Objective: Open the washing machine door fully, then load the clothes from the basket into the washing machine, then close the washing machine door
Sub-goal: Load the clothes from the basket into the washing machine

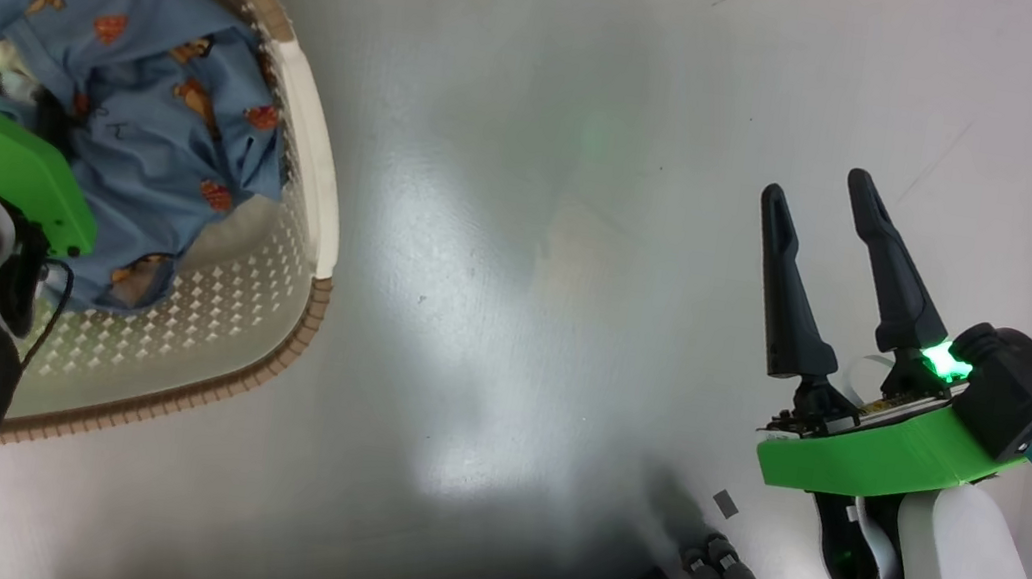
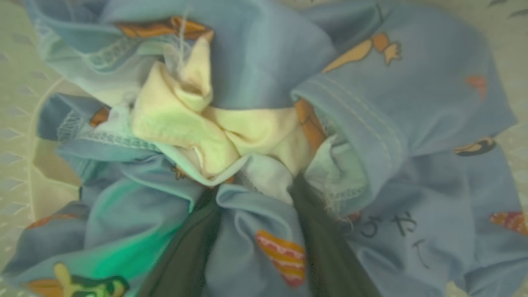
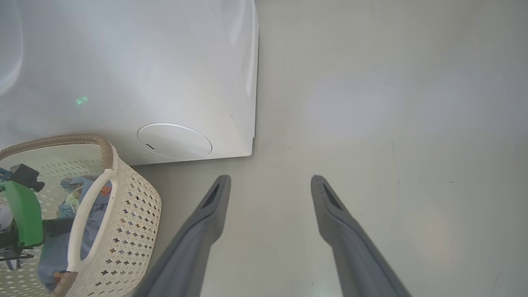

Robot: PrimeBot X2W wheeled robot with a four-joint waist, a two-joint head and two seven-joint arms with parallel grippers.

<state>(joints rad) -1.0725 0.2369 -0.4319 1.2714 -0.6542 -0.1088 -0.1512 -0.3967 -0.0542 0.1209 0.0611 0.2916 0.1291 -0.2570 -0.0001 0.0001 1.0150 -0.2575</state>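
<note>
A fold of the clothes [image 2: 371,123] is straddled inside the basket [image 1: 318,191] by the left end effector [image 2: 253,194], jaws spread; the right end effector [image 1: 820,189], also spread, is well apart

You're looking at a smooth, pale grey floor [image 1: 584,238] with a soft sheen. On it stands the basket [image 1: 317,161], close by the foot of the washing machine [image 3: 123,62] (whose white lower panel meets the floor).

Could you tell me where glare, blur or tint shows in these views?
Head view: pale glare on the floor, green light on the right gripper. Left wrist view: clothes blurred, green-tinted lower left. Right wrist view: even light, green spot on the washing machine.
</note>
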